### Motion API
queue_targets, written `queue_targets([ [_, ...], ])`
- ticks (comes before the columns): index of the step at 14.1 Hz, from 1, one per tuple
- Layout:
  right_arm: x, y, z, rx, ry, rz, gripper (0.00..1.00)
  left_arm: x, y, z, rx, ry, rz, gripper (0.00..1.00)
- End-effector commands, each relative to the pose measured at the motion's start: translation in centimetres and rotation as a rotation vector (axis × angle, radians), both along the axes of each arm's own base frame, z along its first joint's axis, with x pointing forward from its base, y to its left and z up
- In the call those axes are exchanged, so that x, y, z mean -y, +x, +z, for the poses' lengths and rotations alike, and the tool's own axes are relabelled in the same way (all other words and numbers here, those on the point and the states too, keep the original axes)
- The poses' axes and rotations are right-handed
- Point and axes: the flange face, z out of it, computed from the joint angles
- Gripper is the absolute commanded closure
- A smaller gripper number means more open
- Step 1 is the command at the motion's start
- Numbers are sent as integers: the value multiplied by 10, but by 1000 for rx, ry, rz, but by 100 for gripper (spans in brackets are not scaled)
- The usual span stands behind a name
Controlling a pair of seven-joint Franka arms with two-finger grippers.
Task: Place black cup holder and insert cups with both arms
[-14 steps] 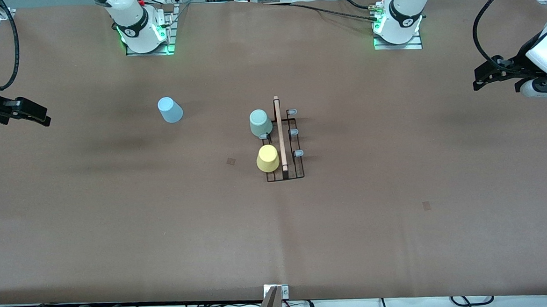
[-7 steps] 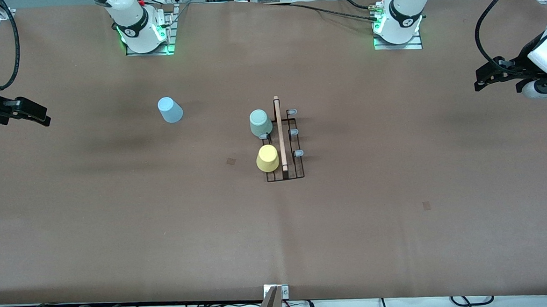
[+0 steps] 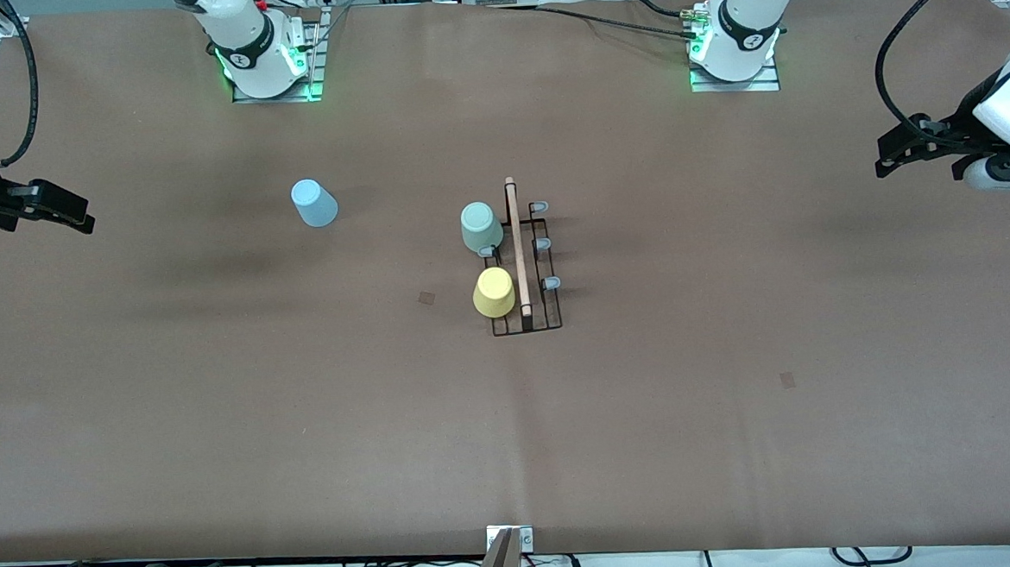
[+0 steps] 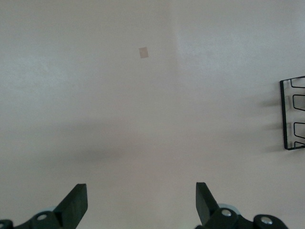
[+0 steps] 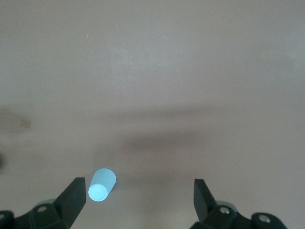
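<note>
A brown-covered bench (image 3: 217,402) fills the view. The right claw (image 3: 78,221) hangs wide open and empty at its arm's end. The light blue cup (image 3: 314,202) stands alone. The black cup holder (image 3: 525,261) sits mid-bench carrying the grey-green cup (image 3: 480,227) and yellow cup (image 3: 494,292). The left claw (image 3: 883,160) hangs open, empty.

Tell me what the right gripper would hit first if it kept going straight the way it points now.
Most likely bare table. The right gripper, jaws open, hangs over the right arm's end of the table. Its wrist view shows the blue cup just off its line, beside one jaw, so a miss looks probable, though depth is unclear.
</note>
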Motion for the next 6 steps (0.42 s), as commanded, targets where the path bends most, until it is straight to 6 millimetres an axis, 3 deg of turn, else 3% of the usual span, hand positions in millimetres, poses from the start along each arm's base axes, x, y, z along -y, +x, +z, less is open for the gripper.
queue_targets([
  [1, 2, 3, -3, 2, 26, 4, 0, 1, 11, 1, 31, 10, 3, 0],
  [6, 4, 2, -4, -5, 44, 0, 0, 2, 27, -12, 73, 7, 4, 0],
])
